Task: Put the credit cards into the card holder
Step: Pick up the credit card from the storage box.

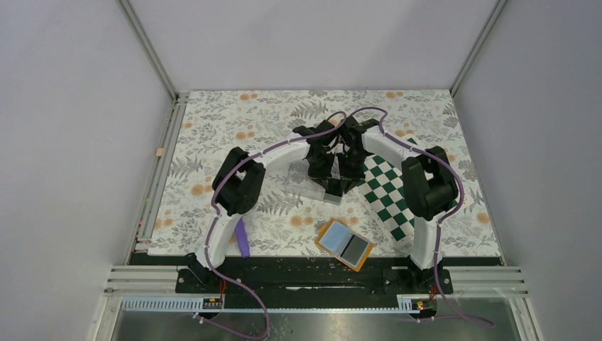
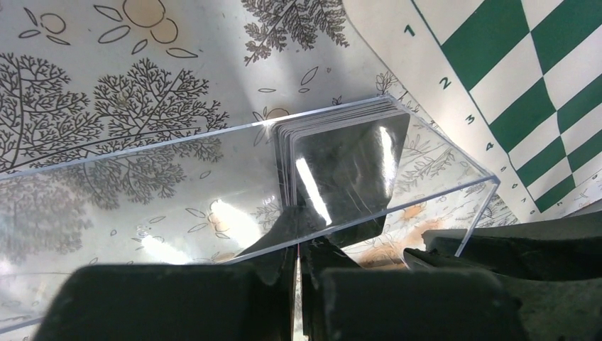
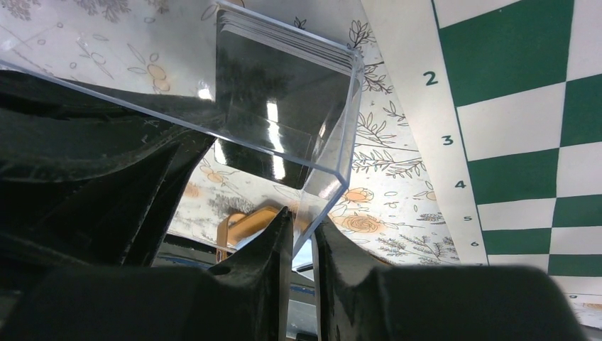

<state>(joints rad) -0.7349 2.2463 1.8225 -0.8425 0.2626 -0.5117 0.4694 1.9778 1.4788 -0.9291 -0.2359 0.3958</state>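
Found both arms met over the box (image 2: 128, 213), a clear one, mid-surface (image 1: 213, 135), beside the chess mat (image 1: 387, 192).

Recorded the cards (image 2: 348, 163) as a dark, glossy stack, upright on edge, packed against one end inside the box. None seen in transit.

Noted the left claw (image 2: 298, 249) pressed together at the box's near wall, directly before the stack. Could not tell whether wall or front card lay between the tips.

Noted the right claw (image 3: 302, 227) pinching the lower edge of the box's end wall.

Located the wallet (image 1: 344, 246) open, blue lining up, near the front edge and well apart from the box. Saw a dark patch on one half, possibly a card.

Judged as risks:
- Box tipped or dragged by opposing pulls from the two arms, spilling the stack.
- Several cards lifted together, owing to tight packing.
- A glossy card lost from a thin pinch on the way to the wallet.
- Wallet pushed along at insertion, nothing holding it down.
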